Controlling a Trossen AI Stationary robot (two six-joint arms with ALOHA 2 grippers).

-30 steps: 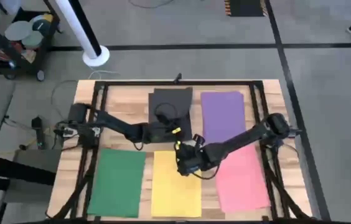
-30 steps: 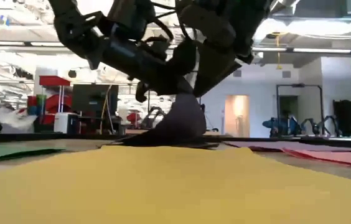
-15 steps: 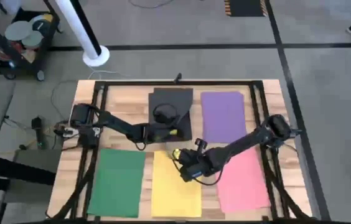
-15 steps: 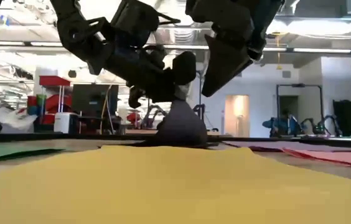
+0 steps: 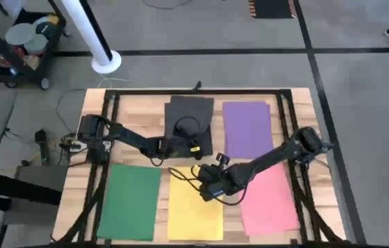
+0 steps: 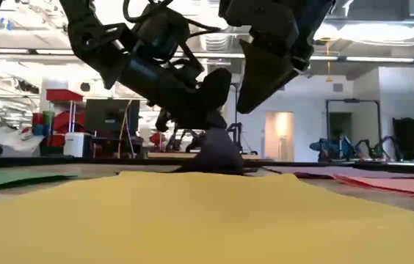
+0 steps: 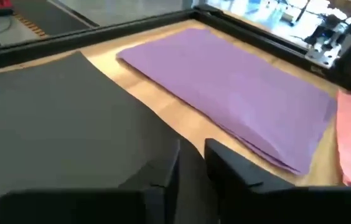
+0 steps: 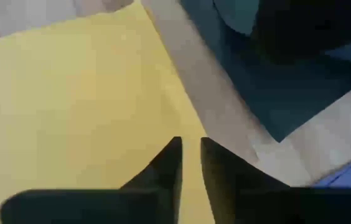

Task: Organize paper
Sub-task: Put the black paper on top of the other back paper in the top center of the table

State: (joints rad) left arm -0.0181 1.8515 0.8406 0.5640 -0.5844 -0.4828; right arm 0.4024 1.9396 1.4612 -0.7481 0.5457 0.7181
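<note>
Five sheets of paper lie on the wooden desk (image 5: 134, 114), one of each colour. Back row: one dark grey sheet (image 5: 189, 118), one purple sheet (image 5: 247, 127). Front row: one green sheet (image 5: 130, 202), one yellow sheet (image 5: 194, 210), one pink sheet (image 5: 269, 201). Two arms: the left claw (image 7: 191, 163) sits over the dark grey sheet's near edge, fingers slightly parted, gripping nothing visible. The right claw (image 8: 188, 163) hovers above the yellow sheet, fingers narrowly parted, empty.

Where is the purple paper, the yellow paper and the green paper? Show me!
purple paper (image 5: 247, 128), high view, middle of the sheet
yellow paper (image 5: 193, 215), high view, lower bare part of the sheet
green paper (image 5: 130, 201), high view, middle of the sheet
</note>
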